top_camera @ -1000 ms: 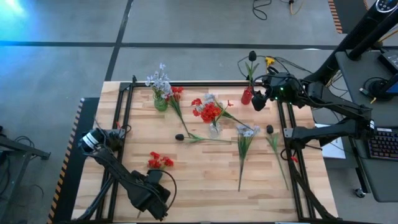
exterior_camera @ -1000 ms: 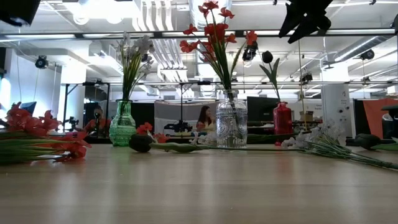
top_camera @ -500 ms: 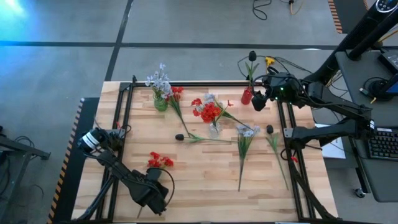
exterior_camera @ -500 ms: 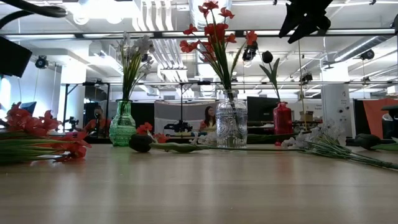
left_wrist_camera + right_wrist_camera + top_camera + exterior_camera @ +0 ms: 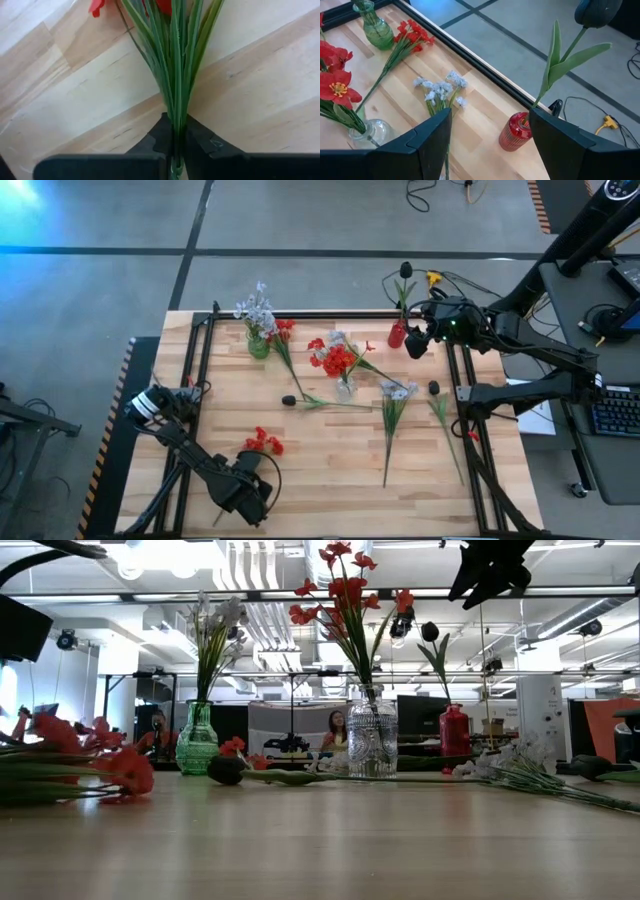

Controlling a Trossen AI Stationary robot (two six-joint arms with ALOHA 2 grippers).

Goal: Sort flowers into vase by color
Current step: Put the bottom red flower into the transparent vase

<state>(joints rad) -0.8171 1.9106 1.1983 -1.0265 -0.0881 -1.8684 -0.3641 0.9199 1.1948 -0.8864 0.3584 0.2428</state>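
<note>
One red spray is your job right now: you are at the pick-up step, with the left gripper low at the near-left part of the bench. In the left wrist view its fingers are clenched on the bundle of green stems, with the red blossoms lying just ahead on the wood. Next, I judge, you need to lift the spray clear and carry it to the clear glass vase at mid-bench, which already holds red flowers. Bring the stem ends down into its narrow mouth; the long limp stems could swing and catch the blossoms already standing there.

Your right gripper waits high beside the small red vase at the far-right edge, which holds the dark flower. Its fingers are spread wide and hold nothing.
</note>
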